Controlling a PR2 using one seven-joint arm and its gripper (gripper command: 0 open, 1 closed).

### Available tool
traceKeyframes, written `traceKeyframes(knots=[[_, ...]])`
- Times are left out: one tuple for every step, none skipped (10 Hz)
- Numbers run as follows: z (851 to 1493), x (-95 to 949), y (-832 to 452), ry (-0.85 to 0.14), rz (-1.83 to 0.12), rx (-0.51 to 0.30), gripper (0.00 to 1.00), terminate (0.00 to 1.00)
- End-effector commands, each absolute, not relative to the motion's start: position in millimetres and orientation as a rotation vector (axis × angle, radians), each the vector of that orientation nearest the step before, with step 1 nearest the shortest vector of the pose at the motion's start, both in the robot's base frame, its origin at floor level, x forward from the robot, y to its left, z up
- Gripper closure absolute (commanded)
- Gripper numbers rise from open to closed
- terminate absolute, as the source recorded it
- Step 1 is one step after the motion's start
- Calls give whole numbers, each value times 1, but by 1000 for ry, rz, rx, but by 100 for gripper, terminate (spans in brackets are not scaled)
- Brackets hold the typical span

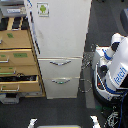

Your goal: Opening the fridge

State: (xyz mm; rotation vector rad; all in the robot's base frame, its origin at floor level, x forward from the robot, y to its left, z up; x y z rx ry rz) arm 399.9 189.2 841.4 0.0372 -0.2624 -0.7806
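The fridge [60,45] is the largest thing and stands in the middle of the exterior view. Its big upper door looks closed, with a small green-and-white sticker [43,9] near the top. Below the door are two drawers, each with a curved silver handle [60,63].

On the exterior view's right of the fridge stands another robot, white and blue, near but not touching it. Two white grippers show at the bottom edge, but I cannot tell if they are open or closed.

On the exterior view's left of the fridge, just beside it, is a tan wooden cabinet [17,60] with several drawers pulled out.

I judge the opening has not begun. To do it well, the arm should reach the door's free edge, take a firm hold, and pull along the door's arc, not straight; which edge is free I cannot tell.

The floor [65,112] around the fridge is dark and looks flat. Some cables [89,60] hang between fridge and that other robot and could catch.
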Motion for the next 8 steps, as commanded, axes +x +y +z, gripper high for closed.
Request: traceKeyframes(knots=[[843, 408, 170, -259, -818, -11, 0, 0], [844, 424, 145, -241, -870, -49, 0, 0], [848, 456, 122, -205, -941, -72, 0, 0], [850, 462, 116, -196, -952, -86, 0, 0], [862, 479, 100, -212, -985, -88, 0, 0], [872, 494, 87, -229, -1007, -77, 0, 0], [889, 513, 74, -260, -1025, -63, 0, 0], [901, 532, 65, -274, -1028, -42, 0, 0]])
